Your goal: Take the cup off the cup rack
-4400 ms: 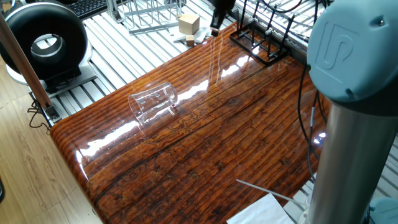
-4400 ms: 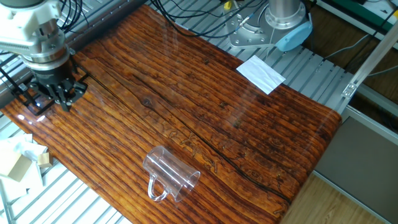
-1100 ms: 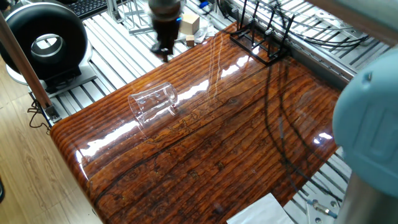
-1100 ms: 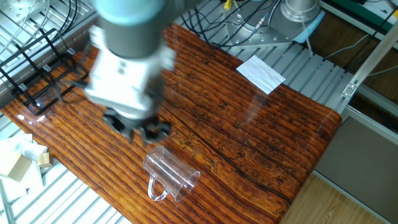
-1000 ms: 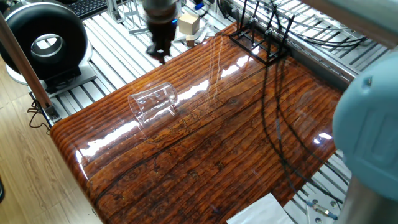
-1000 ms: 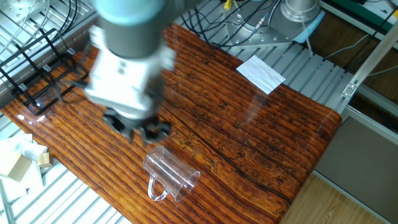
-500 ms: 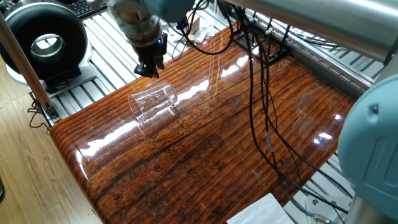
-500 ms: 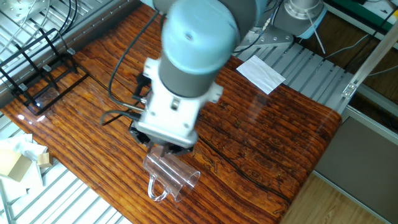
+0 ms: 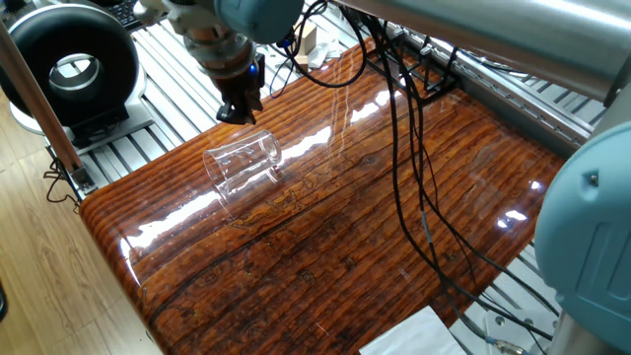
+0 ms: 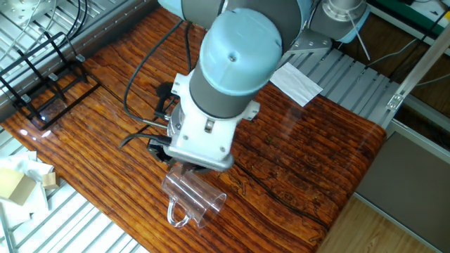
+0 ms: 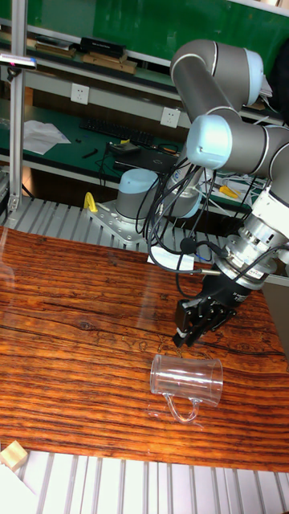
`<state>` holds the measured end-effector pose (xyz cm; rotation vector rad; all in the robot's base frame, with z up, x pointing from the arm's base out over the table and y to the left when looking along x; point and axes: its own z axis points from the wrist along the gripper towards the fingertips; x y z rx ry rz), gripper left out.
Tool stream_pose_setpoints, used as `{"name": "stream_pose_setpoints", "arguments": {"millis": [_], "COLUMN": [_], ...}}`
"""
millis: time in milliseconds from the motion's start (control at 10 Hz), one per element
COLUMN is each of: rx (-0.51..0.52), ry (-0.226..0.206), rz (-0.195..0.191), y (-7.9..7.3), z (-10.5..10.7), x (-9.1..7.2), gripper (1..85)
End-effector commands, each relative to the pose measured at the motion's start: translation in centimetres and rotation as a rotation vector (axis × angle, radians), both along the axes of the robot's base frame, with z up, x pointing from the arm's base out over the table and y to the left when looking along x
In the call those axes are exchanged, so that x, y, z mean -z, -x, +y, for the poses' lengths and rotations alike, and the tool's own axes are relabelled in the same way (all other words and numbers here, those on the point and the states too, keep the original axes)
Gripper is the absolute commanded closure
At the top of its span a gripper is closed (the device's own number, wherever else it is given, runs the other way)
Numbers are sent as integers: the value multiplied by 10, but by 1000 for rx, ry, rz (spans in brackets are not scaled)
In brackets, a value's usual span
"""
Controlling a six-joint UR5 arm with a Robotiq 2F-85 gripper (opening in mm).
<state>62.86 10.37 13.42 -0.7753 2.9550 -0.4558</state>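
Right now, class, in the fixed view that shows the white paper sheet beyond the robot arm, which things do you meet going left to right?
Pale wooden block → small black thin-wire cup rack → clear glass mug lying on its side → white paper sheet.

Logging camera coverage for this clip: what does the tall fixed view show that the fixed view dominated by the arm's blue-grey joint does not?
Only the tall view shows the black two-finger gripper clear above the cup and the green wall. Only the joint view shows the small black thin-wire cup rack, standing apart at the table corner. Both share the small clear glass mug lying on its side on the striped wooden tabletop.
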Motion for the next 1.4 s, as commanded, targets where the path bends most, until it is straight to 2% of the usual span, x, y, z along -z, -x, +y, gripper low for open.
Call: {"name": "stream_pose_setpoints", "arguments": {"millis": [0,300,600,800,1000,1100,1300], "rx": [-87,-158,-179,-181,-125,-85,-44], "ry": [-8,-10,-6,-11,29,32,32], "rz": [-12,-60,-57,-41,-12,-3,6], "y": [-9,-25,-26,-22,-10,-4,-3], "z": [5,9,9,12,34,54,83], "x": [0,-3,-3,-4,-24,-27,-30], "gripper": [550,543,540,527,517,517,517]}}
